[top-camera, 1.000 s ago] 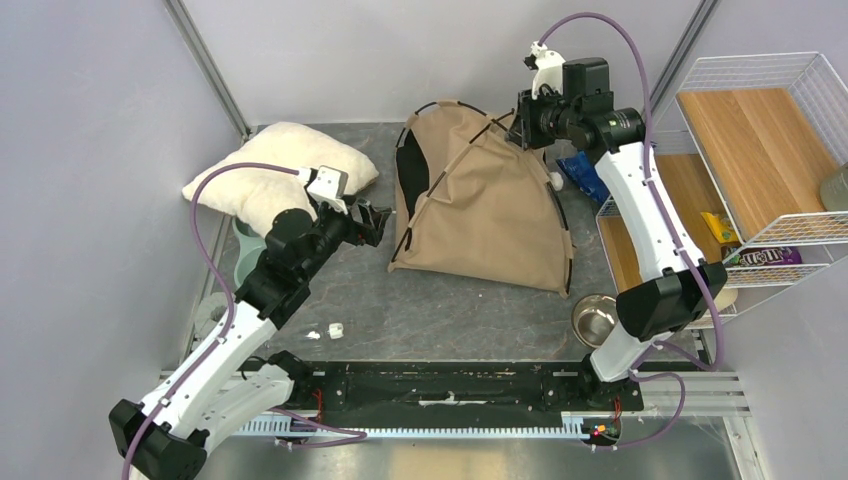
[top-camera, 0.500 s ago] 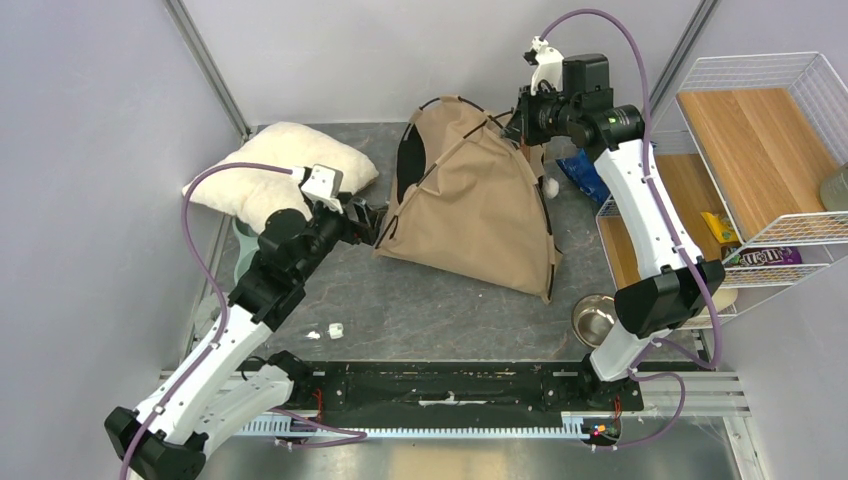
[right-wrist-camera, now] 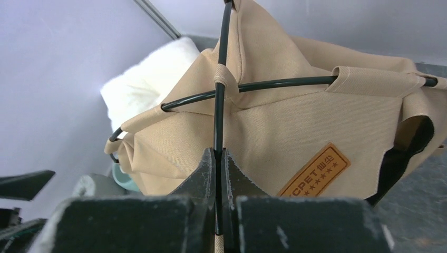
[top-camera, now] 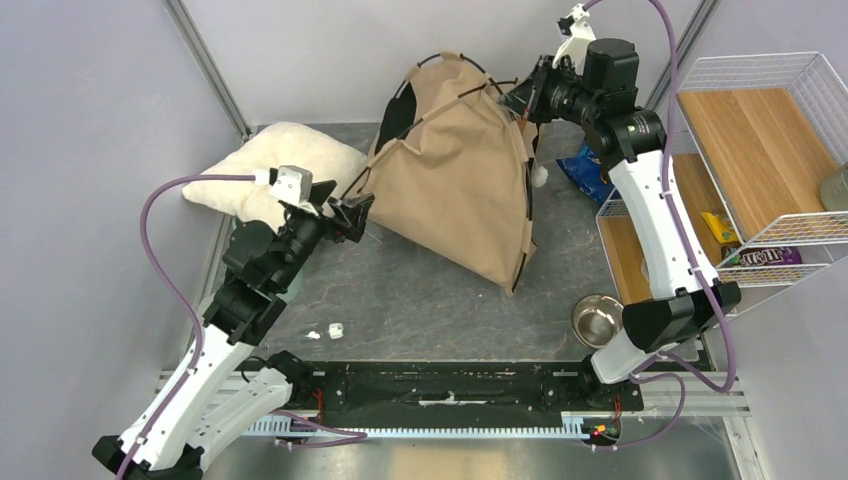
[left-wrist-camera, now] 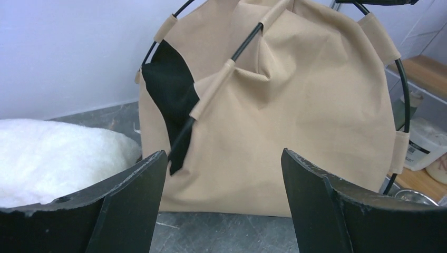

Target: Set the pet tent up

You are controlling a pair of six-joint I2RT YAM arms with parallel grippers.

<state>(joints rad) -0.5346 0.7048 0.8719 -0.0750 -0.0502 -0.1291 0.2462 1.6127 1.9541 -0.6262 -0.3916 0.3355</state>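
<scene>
Pet tent [top-camera: 460, 170] stands tilted, its pole [right-wrist-camera: 217, 121] pinched in the right gripper [top-camera: 517, 100].

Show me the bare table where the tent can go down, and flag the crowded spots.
Biggest bare patch of table: between the pet tent and the base rail, bordered left by the left arm and small white bits, right by the steel bowl. Crowded: pillow back left; blue bag and wire shelf on the right.
</scene>
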